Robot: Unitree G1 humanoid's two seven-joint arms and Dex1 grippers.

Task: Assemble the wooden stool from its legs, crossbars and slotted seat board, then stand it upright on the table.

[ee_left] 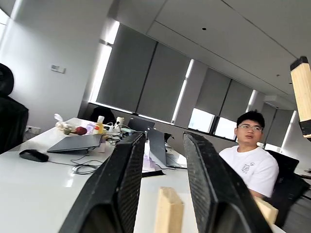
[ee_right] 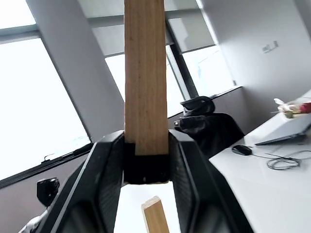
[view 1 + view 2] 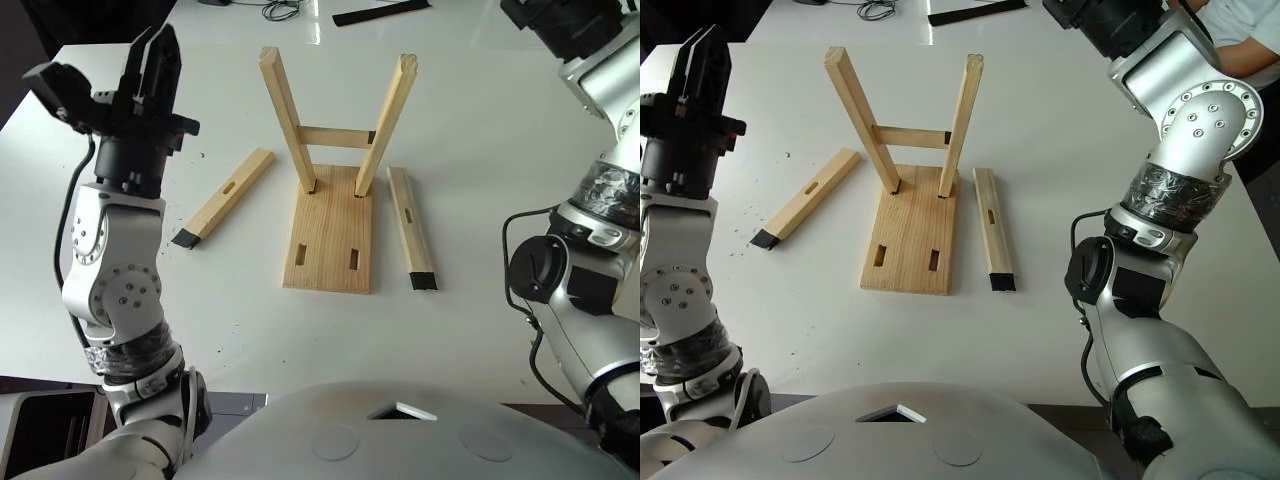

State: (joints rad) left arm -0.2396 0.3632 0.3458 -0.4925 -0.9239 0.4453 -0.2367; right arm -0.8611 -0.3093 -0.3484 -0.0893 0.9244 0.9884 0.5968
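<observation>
Nearest you, the seat board (image 3: 328,235) lies flat in the middle of the counter (image 3: 480,150), and its two near slots (image 3: 301,253) are empty. One loose leg (image 3: 410,225) lies just beside the board's right edge. A second loose leg (image 3: 225,195) lies apart from it, toward the counter's left edge. At the board's far end two standing legs (image 3: 288,118) sit in their slots, splayed apart and joined by a crossbar (image 3: 335,137).

Your left hand (image 3: 153,48) hangs raised over the counter's left side, fingers spread and holding nothing. Your right hand (image 2: 146,145), up by the far right corner, is clenched on the black end of a wooden bar (image 2: 145,73).

I judge the stool about half built, with the second pair of legs yet to go in. Your next move calls for passing the bar from your right hand to your free left hand.

The bar's far end is cut off, so I cannot tell leg from crossbar. How deep the standing legs are seated is also hard to make out.
</observation>
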